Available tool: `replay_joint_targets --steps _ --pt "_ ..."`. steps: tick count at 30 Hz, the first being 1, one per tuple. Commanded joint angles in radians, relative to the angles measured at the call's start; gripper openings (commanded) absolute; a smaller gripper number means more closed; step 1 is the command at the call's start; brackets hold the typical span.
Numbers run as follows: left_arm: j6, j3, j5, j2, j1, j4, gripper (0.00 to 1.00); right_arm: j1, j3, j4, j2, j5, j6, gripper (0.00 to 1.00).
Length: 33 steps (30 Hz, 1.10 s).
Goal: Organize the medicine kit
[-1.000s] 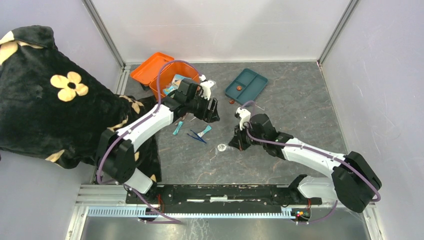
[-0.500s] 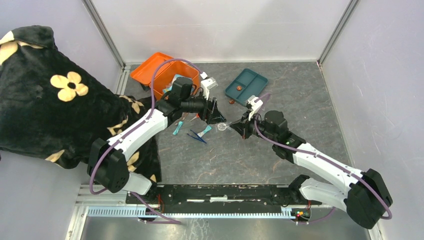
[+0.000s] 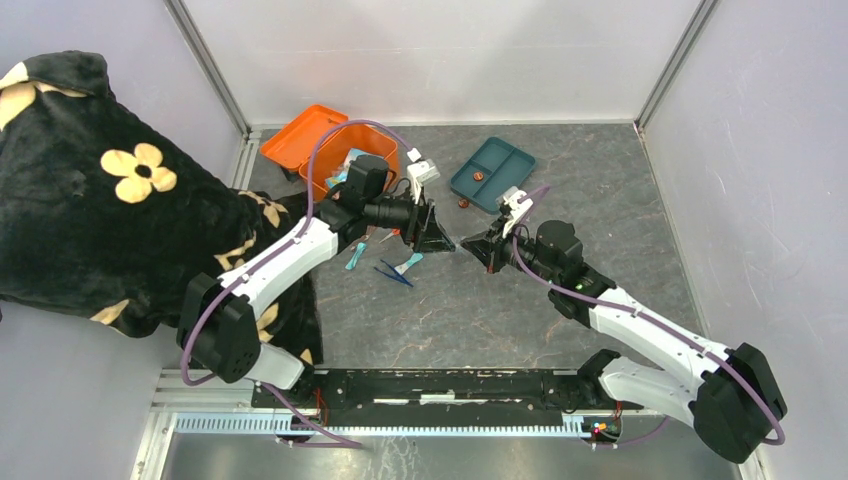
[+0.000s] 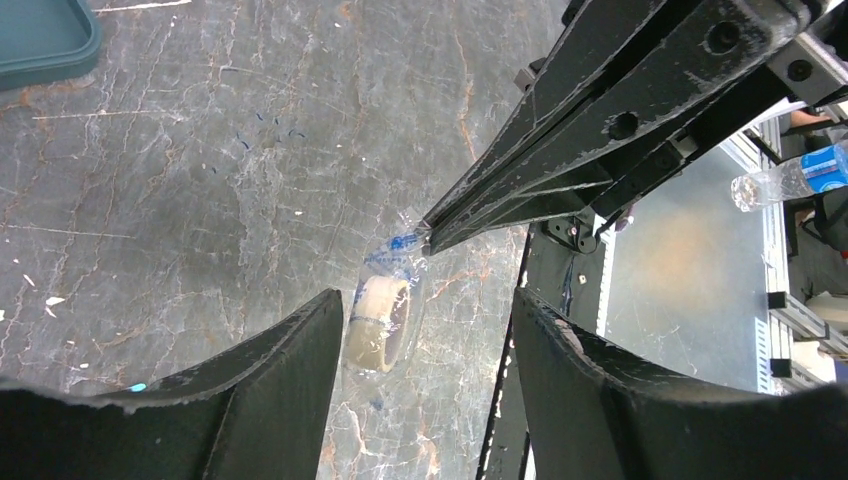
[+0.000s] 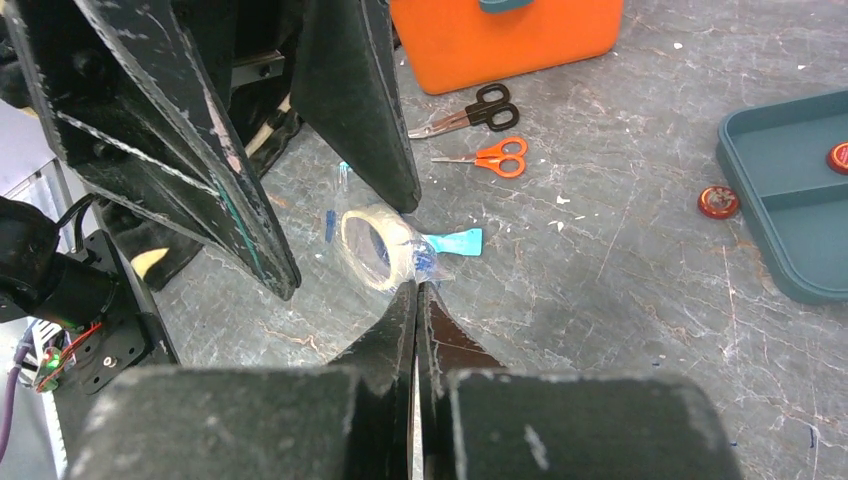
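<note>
Above the middle of the worktop, the two arms meet tip to tip for a handover. The right end effector is pinched fully shut on a corner of clear plastic wrapper, and a roll of pale tape hangs inside that wrapper, clear of the surface. The left end effector stands wide, one finger on each side of the roll; neither finger looks to be touching it yet.

To do this step well, the left end effector should probably close on the firm ring of the roll itself, not on loose film, which looks slippery and could slide out. The roll hangs tilted, so the fingers would do best to meet its flat sides squarely. The right end effector should let go only once the left grip is plainly firm.

Below and beyond the roll, on the worktop, lie black-handled scissors and orange-handled scissors. A teal compartment tray sits far and to the right, with a small red disc just beside it.

The medicine kit, an orange box with its lid open, sits at the far left of the worktop, a short carry away.
</note>
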<state>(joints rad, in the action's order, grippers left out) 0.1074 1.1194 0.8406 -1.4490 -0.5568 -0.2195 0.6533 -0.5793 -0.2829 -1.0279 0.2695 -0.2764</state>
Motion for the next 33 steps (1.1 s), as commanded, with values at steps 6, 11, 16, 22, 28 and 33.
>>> replay_joint_targets --steps 6,11,16,22,28,33 --pt "0.007 0.026 0.011 -0.020 -0.003 0.000 0.71 -0.007 0.001 -0.081 0.062 0.020 0.032 0.00" --pt "0.012 0.033 0.021 -0.032 -0.003 -0.001 0.58 -0.008 -0.003 -0.067 0.066 0.007 0.041 0.00" --pt "0.015 0.044 0.025 -0.050 -0.003 -0.007 0.36 -0.009 -0.006 -0.052 0.056 -0.013 0.051 0.00" --pt "0.020 0.058 -0.011 -0.069 -0.002 -0.015 0.21 -0.008 -0.024 0.012 0.075 -0.054 0.065 0.34" --pt "0.047 0.099 -0.207 -0.094 0.040 -0.063 0.18 -0.008 -0.008 0.100 0.164 -0.242 0.075 0.63" --pt "0.164 0.133 -0.434 -0.057 0.179 -0.022 0.18 -0.010 0.016 0.153 0.216 -0.339 0.078 0.68"
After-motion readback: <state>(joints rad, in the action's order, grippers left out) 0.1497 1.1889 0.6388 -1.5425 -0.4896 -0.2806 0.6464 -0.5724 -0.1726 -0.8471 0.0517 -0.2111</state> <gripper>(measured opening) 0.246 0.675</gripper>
